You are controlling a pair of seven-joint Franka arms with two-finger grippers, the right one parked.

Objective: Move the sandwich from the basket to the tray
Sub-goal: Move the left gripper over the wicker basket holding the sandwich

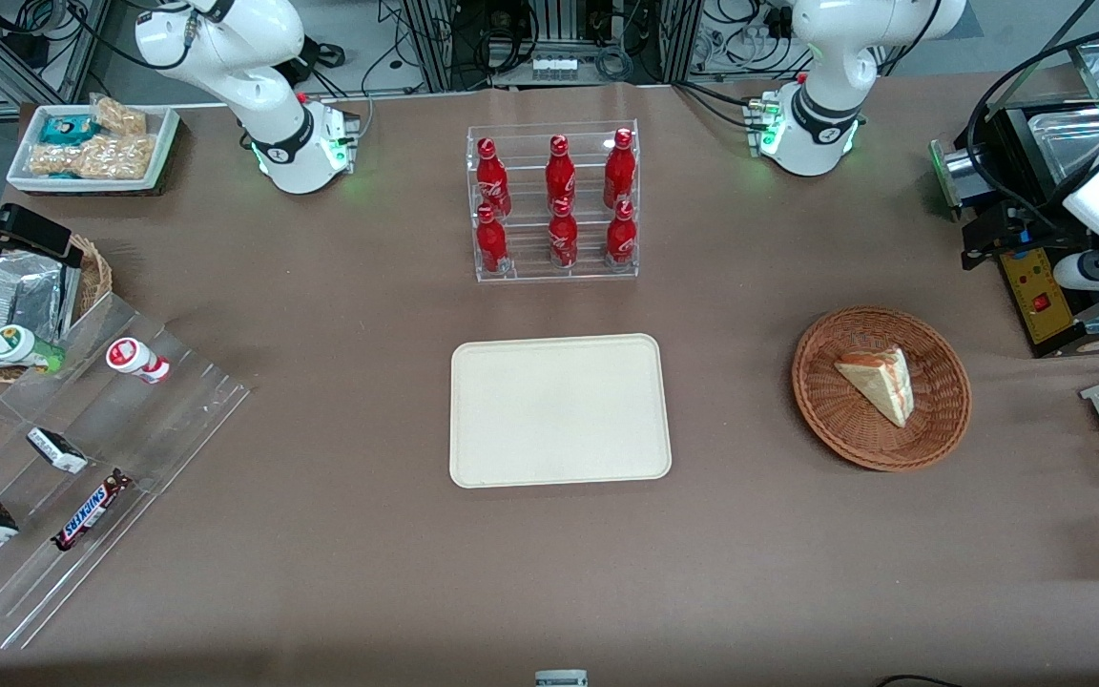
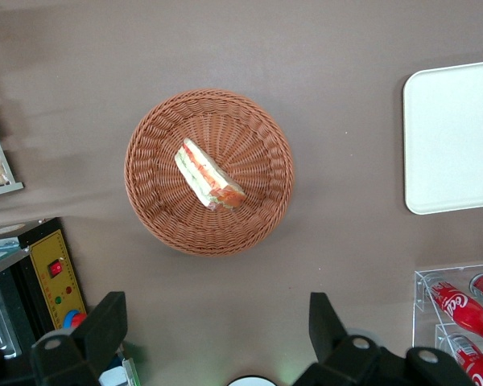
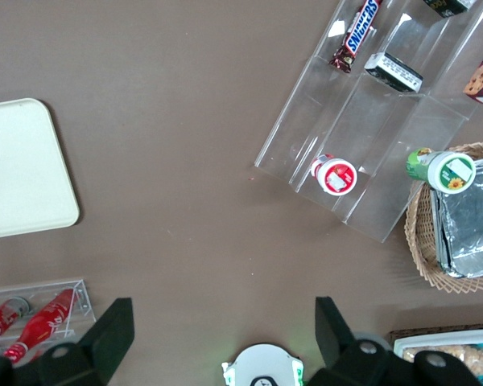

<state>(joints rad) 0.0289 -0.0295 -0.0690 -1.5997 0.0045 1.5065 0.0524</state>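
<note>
Nearest the front camera I see the cream tray (image 1: 560,410), flat on the brown worktop (image 1: 340,534) with nothing on it. Toward the working arm's end lies the round wicker basket (image 1: 881,387), well apart from the tray, and the sandwich (image 1: 878,382) rests in it near the middle, filling edge visible from my wrist camera. My pincer (image 2: 216,342) hangs above the worktop beside the basket, fingers (image 2: 326,323) spread wide, holding nothing.
</note>
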